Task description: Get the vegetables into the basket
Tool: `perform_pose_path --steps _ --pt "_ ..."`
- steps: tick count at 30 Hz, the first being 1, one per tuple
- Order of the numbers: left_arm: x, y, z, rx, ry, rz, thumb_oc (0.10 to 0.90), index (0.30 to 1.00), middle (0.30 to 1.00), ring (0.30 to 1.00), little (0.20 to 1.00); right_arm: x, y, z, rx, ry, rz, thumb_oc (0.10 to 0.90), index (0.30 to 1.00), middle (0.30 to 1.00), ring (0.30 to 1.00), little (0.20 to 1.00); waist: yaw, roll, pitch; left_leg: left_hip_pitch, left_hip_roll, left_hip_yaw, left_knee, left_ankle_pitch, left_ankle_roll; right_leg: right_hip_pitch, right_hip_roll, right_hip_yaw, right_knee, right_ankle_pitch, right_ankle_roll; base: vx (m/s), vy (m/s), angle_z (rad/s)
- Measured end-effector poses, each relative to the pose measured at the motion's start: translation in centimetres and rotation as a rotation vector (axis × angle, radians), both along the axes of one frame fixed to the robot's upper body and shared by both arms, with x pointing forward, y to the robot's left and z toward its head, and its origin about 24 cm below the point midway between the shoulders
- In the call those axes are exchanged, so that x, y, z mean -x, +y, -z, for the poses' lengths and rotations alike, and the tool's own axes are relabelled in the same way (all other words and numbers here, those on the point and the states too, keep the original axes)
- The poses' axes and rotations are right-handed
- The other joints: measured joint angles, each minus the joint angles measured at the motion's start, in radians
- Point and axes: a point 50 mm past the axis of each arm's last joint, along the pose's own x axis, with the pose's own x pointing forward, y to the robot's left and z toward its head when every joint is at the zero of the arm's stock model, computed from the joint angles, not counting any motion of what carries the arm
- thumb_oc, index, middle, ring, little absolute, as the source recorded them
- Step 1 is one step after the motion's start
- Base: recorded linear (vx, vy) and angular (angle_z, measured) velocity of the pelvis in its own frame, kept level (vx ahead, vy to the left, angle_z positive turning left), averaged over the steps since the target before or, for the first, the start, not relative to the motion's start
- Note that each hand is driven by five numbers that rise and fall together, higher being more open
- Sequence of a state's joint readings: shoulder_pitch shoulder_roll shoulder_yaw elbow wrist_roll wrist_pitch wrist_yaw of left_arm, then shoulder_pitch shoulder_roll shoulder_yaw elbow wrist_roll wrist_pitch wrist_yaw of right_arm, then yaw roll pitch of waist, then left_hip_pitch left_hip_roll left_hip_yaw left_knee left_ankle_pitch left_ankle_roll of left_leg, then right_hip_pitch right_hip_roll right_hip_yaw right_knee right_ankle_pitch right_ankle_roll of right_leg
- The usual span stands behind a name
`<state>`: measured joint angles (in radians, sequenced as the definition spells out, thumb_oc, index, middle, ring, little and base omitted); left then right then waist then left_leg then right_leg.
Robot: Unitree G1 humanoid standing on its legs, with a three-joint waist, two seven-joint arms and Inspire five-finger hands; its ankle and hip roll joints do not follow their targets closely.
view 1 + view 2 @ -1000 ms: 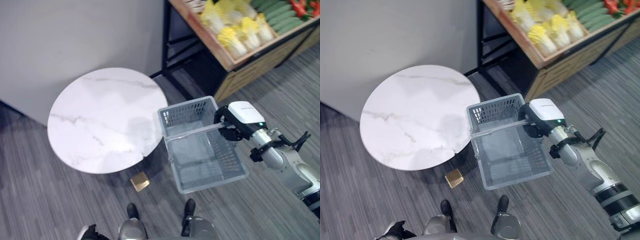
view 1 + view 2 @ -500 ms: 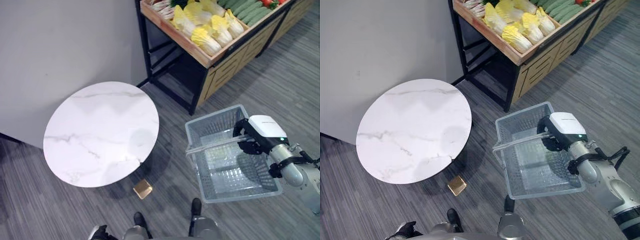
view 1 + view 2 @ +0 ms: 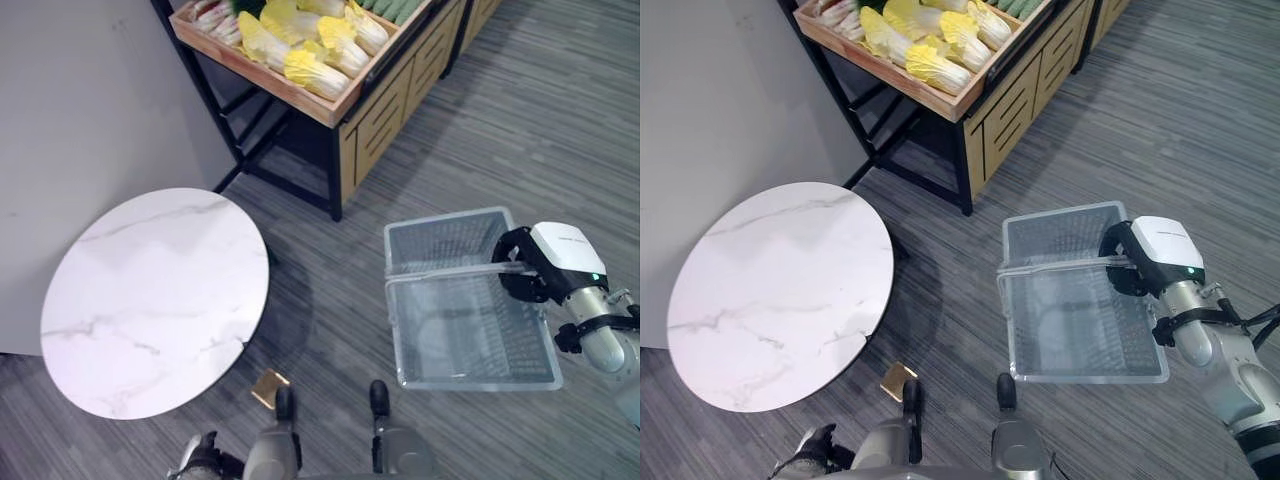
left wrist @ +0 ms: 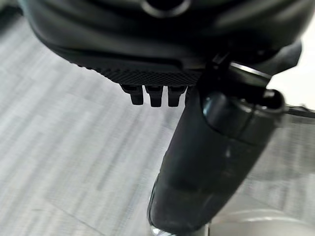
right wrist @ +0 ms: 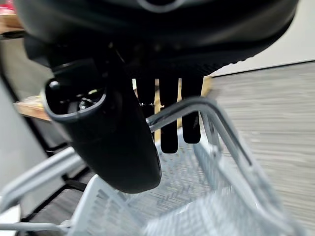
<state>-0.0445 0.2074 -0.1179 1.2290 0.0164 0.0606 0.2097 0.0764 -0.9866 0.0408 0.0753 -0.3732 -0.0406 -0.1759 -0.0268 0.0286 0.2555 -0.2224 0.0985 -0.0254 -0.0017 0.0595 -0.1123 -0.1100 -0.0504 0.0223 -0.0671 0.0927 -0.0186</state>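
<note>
Two eye views show the grey mesh basket (image 3: 470, 300) hanging above the striped floor (image 3: 560, 130), its thin handle (image 3: 445, 273) running across to the right robot hand (image 3: 528, 272). The right wrist view adds what they cannot: that hand's fingers (image 5: 170, 118) hook over the handle with the thumb on the near side, so the basket is carried, and it looks empty. The left robot hand (image 4: 157, 59) appears in its own wrist view with fingers spread open, holding nothing, over bare floor. The vegetables, pale yellow cabbages (image 3: 930, 65), lie in a wooden crate (image 3: 300, 95) on a black-framed stand, well apart from the basket. A round marble table (image 3: 150, 300) stands to the left, with a small gold block (image 3: 268, 388) on the floor near its edge.
</note>
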Motion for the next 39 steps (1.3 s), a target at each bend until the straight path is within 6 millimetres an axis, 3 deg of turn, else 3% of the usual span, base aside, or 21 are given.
perform_pose_path --steps 2,3,4,6,8,15,20,21,22,23,24,25,26,29,33,39 --pt "0.0 -0.1 0.0 0.008 0.0 -0.002 0.9 1.0 1.0 1.0 1.0 0.0 0.0 0.2 -0.001 0.009 0.003 0.4 0.3 0.3 0.3 0.3 -0.006 0.016 0.003 0.014 0.002 -0.003 -0.008 0.008 0.01 0.018 0.012 0.023 -0.011 -0.001 0.013 0.1 0.124 -0.75" --pt "0.2 -0.3 0.1 0.017 0.003 -0.005 0.9 1.0 1.0 1.0 1.0 -0.1 -0.1 0.2 -0.001 0.006 0.01 0.4 0.3 0.3 0.3 0.3 -0.005 0.037 0.006 0.057 0.006 -0.03 -0.034 0.036 0.021 0.025 0.032 0.063 -0.012 0.002 0.029 0.09 0.152 -0.9" --pt "-0.2 -0.1 0.0 0.014 -0.009 -0.002 0.9 1.0 1.0 1.0 1.0 -0.2 -0.1 0.3 -0.009 0.002 0.015 0.4 0.3 0.3 0.3 0.3 -0.005 0.022 0.02 0.067 -0.009 -0.016 -0.029 0.06 0.037 0.029 0.024 0.083 -0.009 0.006 0.056 0.08 0.184 -0.83" --pt "-1.2 0.5 -0.5 0.001 -0.039 0.007 0.9 1.0 1.0 1.0 1.0 -0.2 -0.2 0.3 -0.01 0.003 0.017 0.4 0.3 0.3 0.3 0.3 -0.019 -0.007 0.039 0.101 -0.054 0.024 -0.035 0.044 0.07 0.036 -0.024 0.088 0.007 -0.006 0.084 0.08 0.229 -0.44" --pt "-2.2 0.5 -0.8 -0.009 -0.063 0.041 0.9 1.0 1.0 1.0 1.0 -0.1 -0.1 0.4 -0.019 0.002 0.015 0.4 0.3 0.3 0.3 0.3 -0.01 -0.009 0.041 0.133 -0.078 0.05 -0.031 0.029 0.092 0.052 -0.058 0.058 0.021 -0.019 0.108 0.09 0.366 -0.39" --pt "-2.1 1.3 -0.9 -0.038 -0.046 0.087 0.9 1.0 1.0 1.0 1.0 -0.3 0.0 1.6 -0.084 0.0 0.048 0.4 0.3 0.3 0.3 0.3 0.009 -0.025 0.044 0.166 -0.104 0.155 -0.031 -0.016 0.121 0.01 -0.065 0.137 0.059 -0.027 0.132 -0.02 0.241 -0.47" --pt "-2.3 2.0 -1.2 -0.059 -0.047 0.112 0.9 1.0 1.0 1.0 1.0 0.3 -0.7 4.3 -0.143 0.059 0.139 0.4 0.3 0.3 0.3 0.3 -0.017 -0.052 0.046 0.161 -0.117 0.239 -0.03 -0.027 0.139 -0.054 -0.063 0.179 0.086 0.003 0.159 -0.05 0.144 -0.56" --pt "-2.5 2.2 -1.4 -0.068 -0.053 0.12 0.9 1.0 1.0 1.0 1.0 0.3 -0.7 4.7 -0.155 0.062 0.152 0.4 0.3 0.3 0.3 0.3 -0.016 -0.054 0.046 0.162 -0.112 0.272 -0.029 -0.029 0.142 -0.072 -0.053 0.164 0.086 0.036 0.164 -0.05 0.028 -1.11" --pt "-2.5 2.7 -1.6 -0.083 -0.062 0.125 0.9 1.0 1.0 1.0 1.0 -0.2 -0.3 5.2 -0.182 0.06 0.158 0.4 0.3 0.3 0.3 0.3 0.001 -0.055 0.047 0.159 -0.098 0.308 -0.023 -0.036 0.152 -0.104 -0.022 0.121 0.079 0.108 0.173 -0.02 -0.012 -1.63" --pt "-2.3 3.3 -1.7 -0.1 -0.059 0.127 0.9 1.0 1.0 1.0 1.0 -0.8 0.3 5.3 -0.203 0.049 0.154 0.4 0.3 0.3 0.3 0.3 0.024 -0.05 0.045 0.166 -0.063 0.332 -0.04 -0.042 0.164 -0.118 -0.017 0.028 0.054 0.145 0.193 0.02 0.023 -1.22" --pt "-2.7 3.5 -1.9 -0.108 -0.069 0.118 0.9 1.0 1.0 1.0 1.0 -0.2 0.1 5.7 -0.196 0.06 0.167 0.4 0.3 0.3 0.3 0.3 -0.008 -0.043 0.043 0.162 -0.067 0.316 -0.038 -0.045 0.171 -0.087 -0.042 -0.056 0.051 0.101 0.147 0.02 0.002 -0.47" --pt "-2.8 3.8 -2.0 -0.115 -0.08 0.1 0.9 1.0 1.0 1.0 1.0 0.3 -0.3 6.2 -0.189 0.081 0.186 0.4 0.3 0.3 0.3 0.3 -0.027 -0.039 0.041 0.171 -0.068 0.312 -0.041 -0.04 0.172 -0.062 -0.064 -0.103 0.066 0.064 0.123 0.06 -0.041 -0.28" --pt "-3.1 4.5 -2.5 -0.136 -0.102 0.098 0.9 1.0 1.0 1.0 1.0 0.5 -0.4 7.0 -0.189 0.112 0.205 0.4 0.3 0.3 0.3 0.3 0.004 -0.05 0.034 0.189 -0.062 0.362 -0.054 -0.034 0.164 -0.041 -0.122 -0.19 0.093 0.035 0.132 0.07 -0.062 -0.62" --pt "-4.0 4.9 -3.0 -0.159 -0.126 0.099 0.9 1.0 1.0 1.0 1.0 0.9 -0.4 7.3 -0.188 0.117 0.214 0.4 0.3 0.3 0.3 0.3 0.006 -0.06 0.031 0.19 -0.074 0.379 -0.055 -0.014 0.133 0.032 -0.182 -0.183 0.015 0.055 0.161 0.09 -0.107 -0.32" --pt "-4.3 3.0 -2.5 -0.115 -0.148 0.117 0.9 1.0 1.0 1.0 1.0 2.0 -1.6 8.6 -0.173 0.171 0.285 0.4 0.3 0.3 0.3 0.3 0.005 -0.015 0.013 0.19 -0.023 0.351 -0.055 0.01 0.101 0.062 -0.121 -0.188 -0.02 0.048 0.158 0.07 -0.12 0.03" --pt "-4.2 0.7 -1.8 -0.065 -0.139 0.158 0.9 1.0 1.0 1.0 1.0 3.0 -2.9 9.4 -0.162 0.196 0.353 0.4 0.3 0.3 0.3 0.3 -0.015 -0.007 0.009 0.189 0.035 0.317 -0.054 0.03 0.07 0.066 -0.064 -0.197 -0.02 0.028 0.127 0.04 -0.12 0.0"
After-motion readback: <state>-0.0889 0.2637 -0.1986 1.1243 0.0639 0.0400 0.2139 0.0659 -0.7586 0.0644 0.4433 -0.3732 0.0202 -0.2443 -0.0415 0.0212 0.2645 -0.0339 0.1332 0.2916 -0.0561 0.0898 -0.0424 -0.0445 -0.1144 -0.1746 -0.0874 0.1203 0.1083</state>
